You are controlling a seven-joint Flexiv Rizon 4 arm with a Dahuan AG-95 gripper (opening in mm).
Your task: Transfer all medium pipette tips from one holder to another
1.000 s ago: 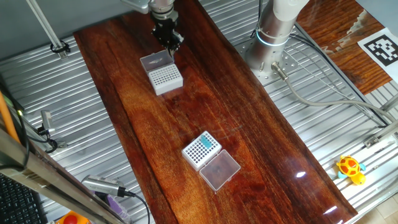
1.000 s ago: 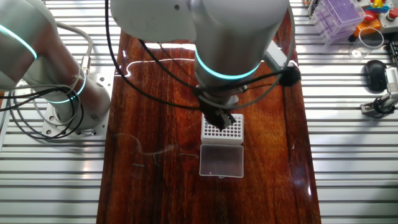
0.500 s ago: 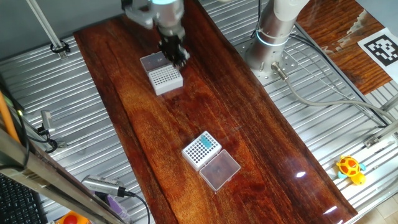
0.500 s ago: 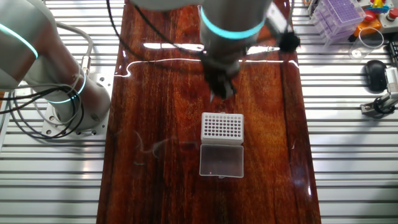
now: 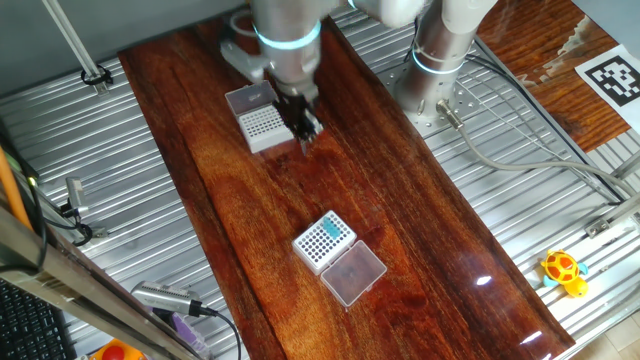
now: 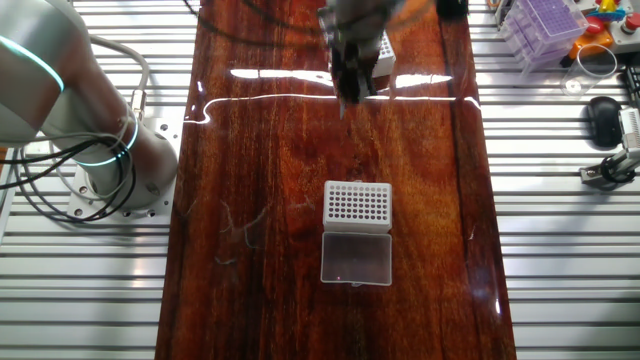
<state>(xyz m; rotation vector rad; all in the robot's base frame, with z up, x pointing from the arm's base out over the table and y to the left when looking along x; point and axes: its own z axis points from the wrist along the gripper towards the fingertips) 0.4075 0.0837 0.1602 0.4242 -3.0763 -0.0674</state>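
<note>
A white rack (image 5: 324, 240) with teal-blue medium pipette tips (image 5: 322, 238) in part of its grid stands mid-table, its clear lid (image 5: 353, 272) open beside it. A second white rack (image 5: 264, 126) shows only dark holes, with its lid (image 5: 248, 98) open behind it. My gripper (image 5: 306, 128) hangs just right of this second rack, above the wood. Its fingers look close together and are blurred. In the other fixed view the gripper (image 6: 346, 92) is beyond the bare-holed rack (image 6: 357, 205) and covers most of the far rack (image 6: 383, 52).
The arm's base (image 5: 440, 60) stands on the ribbed metal to the right of the wooden board (image 5: 400, 220). A yellow toy (image 5: 563, 268), a printed marker (image 5: 612, 78), a purple box (image 6: 545, 22) and a handheld tool (image 5: 170, 300) lie off the board.
The gripper has come from the back of the bare-holed rack and moved past it, toward the rack with the teal tips. Both racks have stayed put.
</note>
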